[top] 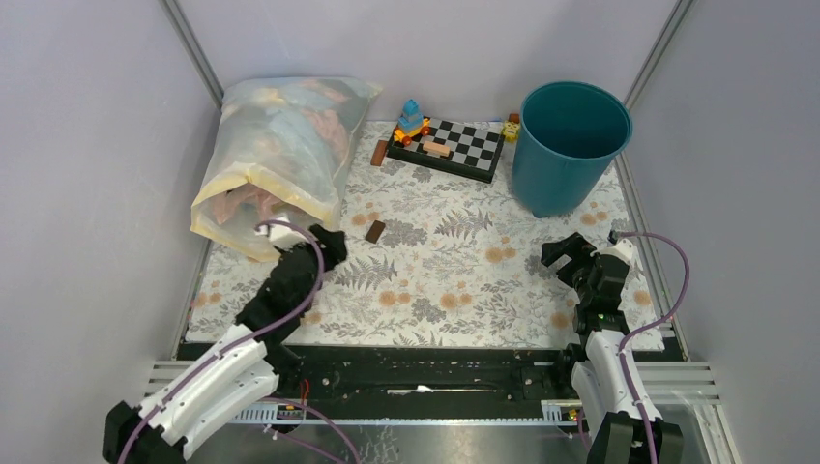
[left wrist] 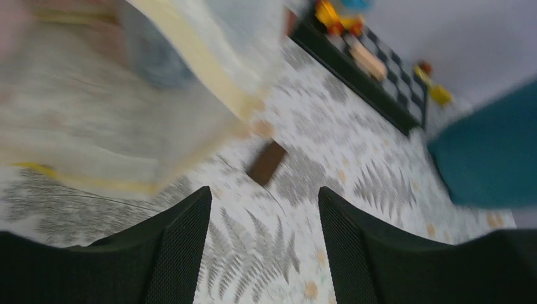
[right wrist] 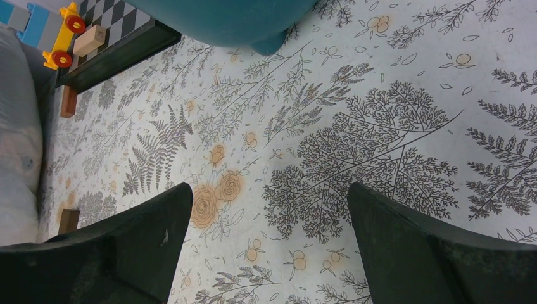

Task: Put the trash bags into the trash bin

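Observation:
The teal trash bin (top: 569, 145) stands upright at the back right; it also shows in the left wrist view (left wrist: 494, 152) and the right wrist view (right wrist: 221, 19). No separate pale-pink trash bag lies loose in view; pinkish crinkly plastic (top: 244, 205) shows at the mouth of the large milky-yellow sack (top: 280, 155). My left gripper (top: 324, 242) is open and empty, just right of the sack's mouth, above the mat (left wrist: 265, 215). My right gripper (top: 571, 256) is open and empty over the floral mat in front of the bin (right wrist: 269, 209).
A checkered board (top: 464, 147) with a toy car (top: 413, 121) and a wooden block sits at the back middle. A small brown block (top: 375, 231) lies on the mat ahead of the left gripper (left wrist: 266, 162). Another brown block (top: 379, 154) lies by the board. Walls enclose three sides.

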`<state>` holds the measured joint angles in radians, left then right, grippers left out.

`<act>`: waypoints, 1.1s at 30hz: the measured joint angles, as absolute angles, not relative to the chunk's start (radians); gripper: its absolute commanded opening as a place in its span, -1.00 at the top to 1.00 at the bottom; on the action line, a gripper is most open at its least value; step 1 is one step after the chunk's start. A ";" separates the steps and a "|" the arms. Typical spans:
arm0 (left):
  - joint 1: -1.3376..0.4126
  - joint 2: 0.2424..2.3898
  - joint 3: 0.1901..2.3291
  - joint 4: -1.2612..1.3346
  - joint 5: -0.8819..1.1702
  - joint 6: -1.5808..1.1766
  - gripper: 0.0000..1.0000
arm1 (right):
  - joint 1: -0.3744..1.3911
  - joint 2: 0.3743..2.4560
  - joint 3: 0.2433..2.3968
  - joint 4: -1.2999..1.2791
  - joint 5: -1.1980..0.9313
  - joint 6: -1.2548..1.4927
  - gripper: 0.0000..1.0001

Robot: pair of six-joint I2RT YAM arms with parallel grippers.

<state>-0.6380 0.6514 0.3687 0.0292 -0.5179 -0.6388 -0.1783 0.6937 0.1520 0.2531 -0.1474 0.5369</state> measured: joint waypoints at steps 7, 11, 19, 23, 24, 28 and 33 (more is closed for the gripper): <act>-0.221 0.646 0.463 -0.154 -0.456 -0.830 -0.27 | -0.178 0.695 0.152 0.251 -0.147 0.537 -0.99; 0.057 0.718 0.466 -0.186 -0.276 -0.918 -0.36 | -0.178 0.695 0.152 0.251 -0.147 0.537 -0.99; 0.333 0.921 0.506 -0.162 0.027 -0.968 -0.91 | -0.178 0.695 0.152 0.250 -0.147 0.537 -0.99; 0.334 0.960 0.508 -0.059 0.117 -0.989 -0.97 | -0.178 0.695 0.152 0.247 -0.147 0.537 -0.99; 0.334 0.968 0.506 -0.025 0.132 -1.000 -0.97 | -0.178 0.695 0.152 0.246 -0.147 0.537 -0.99; 0.334 1.013 0.497 0.098 0.166 -1.038 -0.98 | -0.178 0.695 0.152 0.244 -0.147 0.537 -0.99; 0.332 1.099 0.496 0.237 0.168 -1.092 -0.65 | -0.178 0.695 0.152 0.244 -0.147 0.537 -0.99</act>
<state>0.3317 1.0988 0.4965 0.2367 0.1680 -1.0916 -0.1783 0.6949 0.1520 0.2440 -0.1471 0.5369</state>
